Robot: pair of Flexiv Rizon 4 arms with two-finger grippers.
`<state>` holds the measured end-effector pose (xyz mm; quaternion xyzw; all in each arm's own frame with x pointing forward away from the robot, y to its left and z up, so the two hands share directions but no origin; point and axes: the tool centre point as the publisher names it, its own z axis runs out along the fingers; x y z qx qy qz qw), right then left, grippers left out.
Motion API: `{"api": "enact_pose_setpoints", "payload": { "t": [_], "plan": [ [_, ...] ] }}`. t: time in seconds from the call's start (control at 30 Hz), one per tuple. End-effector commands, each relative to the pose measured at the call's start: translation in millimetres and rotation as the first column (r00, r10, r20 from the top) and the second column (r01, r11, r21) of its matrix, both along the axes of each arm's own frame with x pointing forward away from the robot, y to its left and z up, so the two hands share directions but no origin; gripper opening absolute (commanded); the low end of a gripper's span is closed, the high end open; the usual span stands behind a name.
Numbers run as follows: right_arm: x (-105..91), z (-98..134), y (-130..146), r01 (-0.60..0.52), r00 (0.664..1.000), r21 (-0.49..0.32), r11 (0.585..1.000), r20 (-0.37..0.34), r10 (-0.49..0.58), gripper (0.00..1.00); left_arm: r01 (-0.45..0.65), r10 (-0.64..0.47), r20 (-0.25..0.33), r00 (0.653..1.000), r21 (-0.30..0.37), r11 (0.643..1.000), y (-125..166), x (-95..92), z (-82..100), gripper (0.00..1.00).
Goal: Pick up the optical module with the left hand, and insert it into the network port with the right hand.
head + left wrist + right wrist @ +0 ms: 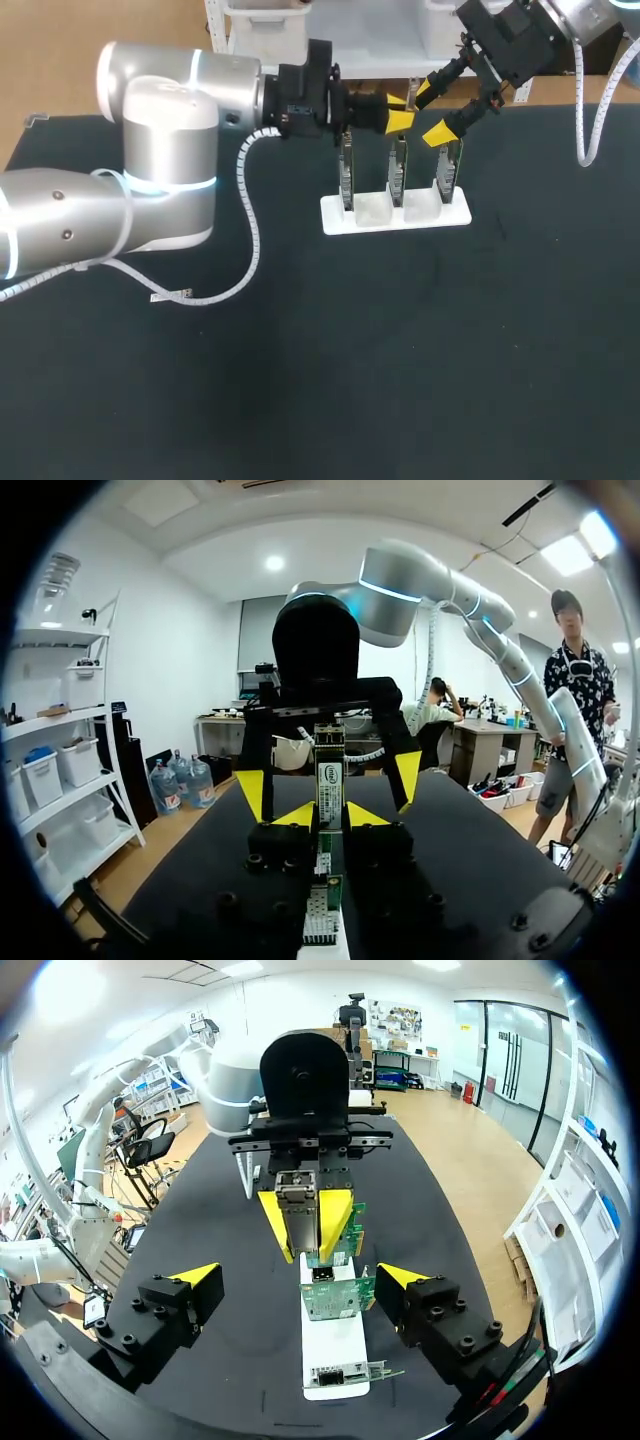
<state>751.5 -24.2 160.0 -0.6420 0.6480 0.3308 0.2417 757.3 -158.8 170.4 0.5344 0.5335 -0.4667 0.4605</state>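
While left gripper point(331, 818) clenches the module point(330, 780) above the stand point(395, 217), likely for handover, right gripper point(298, 1272) hangs released over the stand too

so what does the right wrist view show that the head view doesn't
Only the right wrist view: a close look at the silver optical module clamped in the left gripper, facing the open right gripper. Only the head view: the large joints of the left arm. Both: the three network cards in a row, and the white holder on the black table.
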Motion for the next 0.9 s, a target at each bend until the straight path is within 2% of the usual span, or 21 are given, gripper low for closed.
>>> {"api": "enact_pose_setpoints", "payload": {
  "t": [0.03,0.9],
  "plan": [
    [-2.1,0.2,-0.2,0.004,1.000,0.000,1.000,0.003,-0.004,1.00,-0.014,0.014,0.003,1.000,-0.006,1.000,-0.6,-5.3,-2.4,0.00],
    [-2.1,0.2,-0.2,0.004,1.000,0.000,1.000,0.003,-0.004,1.00,-0.026,0.026,0.009,1.000,-0.004,1.000,-1.0,-10.6,-1.7,0.00]
  ]
}}
